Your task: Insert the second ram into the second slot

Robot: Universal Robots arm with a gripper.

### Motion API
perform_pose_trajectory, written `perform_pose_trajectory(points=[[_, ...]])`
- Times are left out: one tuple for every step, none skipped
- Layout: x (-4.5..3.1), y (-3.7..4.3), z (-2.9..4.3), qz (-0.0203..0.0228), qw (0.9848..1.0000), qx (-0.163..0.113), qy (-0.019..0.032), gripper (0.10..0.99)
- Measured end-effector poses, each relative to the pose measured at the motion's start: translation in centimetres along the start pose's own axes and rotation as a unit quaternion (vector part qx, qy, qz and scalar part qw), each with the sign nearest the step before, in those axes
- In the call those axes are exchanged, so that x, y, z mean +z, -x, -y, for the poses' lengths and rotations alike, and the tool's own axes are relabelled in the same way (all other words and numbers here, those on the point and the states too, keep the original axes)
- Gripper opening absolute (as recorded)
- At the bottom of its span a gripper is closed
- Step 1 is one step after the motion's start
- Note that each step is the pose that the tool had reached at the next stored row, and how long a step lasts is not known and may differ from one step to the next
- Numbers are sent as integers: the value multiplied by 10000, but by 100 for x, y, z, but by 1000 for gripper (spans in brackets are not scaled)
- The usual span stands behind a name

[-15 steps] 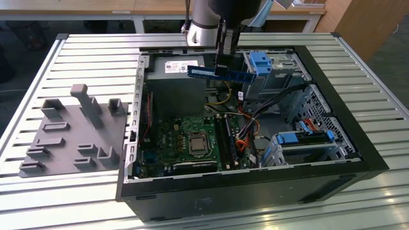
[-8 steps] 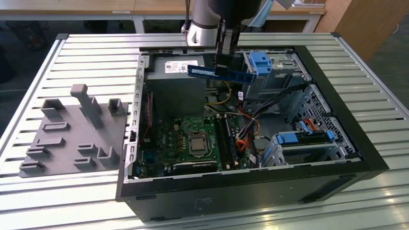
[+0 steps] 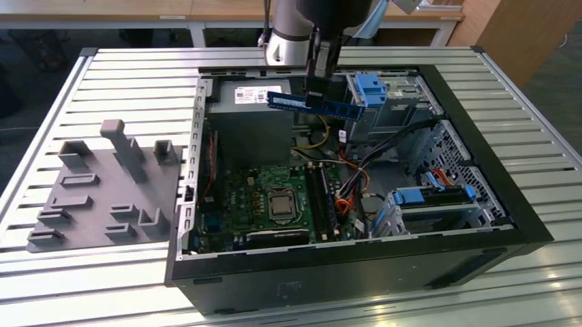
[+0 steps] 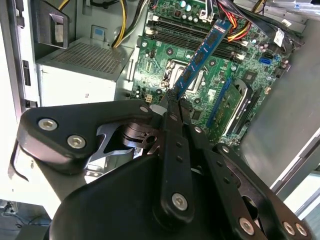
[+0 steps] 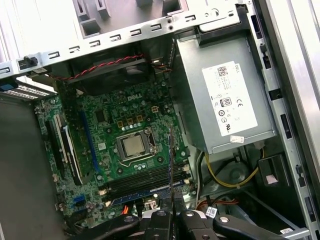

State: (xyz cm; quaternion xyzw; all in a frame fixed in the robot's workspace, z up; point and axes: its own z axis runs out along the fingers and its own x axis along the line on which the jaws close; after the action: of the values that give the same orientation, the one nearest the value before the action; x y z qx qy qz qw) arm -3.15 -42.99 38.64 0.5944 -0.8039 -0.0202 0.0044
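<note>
Above the open case [image 3: 345, 272] | end effector [image 3: 315, 95] clamped on the second ram [image 3: 344, 110], mid-length | well above the motherboard [image 3: 238, 197]

The arm [image 3: 293, 30] is reaching straight down from the top of the exterior view, wrist held vertical. The gripper [image 3: 314, 92] is hanging in mid-air, pointing downward and clamping a ram [image 3: 332, 107] level between its tips. In both wrist views its black fingers [image 4: 172, 150] [image 5: 160, 222] are pressing close together.

The second ram [image 3: 344, 110] is dark blue, the motherboard [image 3: 241, 197] green, the case [image 3: 364, 272] black.
</note>
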Motion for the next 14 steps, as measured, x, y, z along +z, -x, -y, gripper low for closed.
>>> perform_pose_trajectory(points=[[0, 0, 0, 1, 10000, 16, 0, 129], [0, 0, 0, 1, 10000, 31, 0, 129], [0, 0, 0, 1, 10000, 46, -1, 129], [0, 0, 0, 2, 10000, 61, -1, 129], [0, 0, 0, 3, 10000, 78, -1, 129], [0, 0, 0, 4, 10000, 94, -2, 129], [0, 0, 0, 4, 9999, 110, -2, 129], [0, 0, 0, 4, 9999, 127, -2, 129], [0, 0, 0, 5, 9999, 142, -2, 129], [0, 0, 0, 6, 9999, 158, -3, 129], [0, 0, 0, 6, 9998, 176, -3, 129], [0, 0, 0, 7, 9998, 196, -3, 129], [0, 0, 0, 8, 9998, 218, -4, 129], [0, 0, 0, 9, 9997, 241, -4, 129]])
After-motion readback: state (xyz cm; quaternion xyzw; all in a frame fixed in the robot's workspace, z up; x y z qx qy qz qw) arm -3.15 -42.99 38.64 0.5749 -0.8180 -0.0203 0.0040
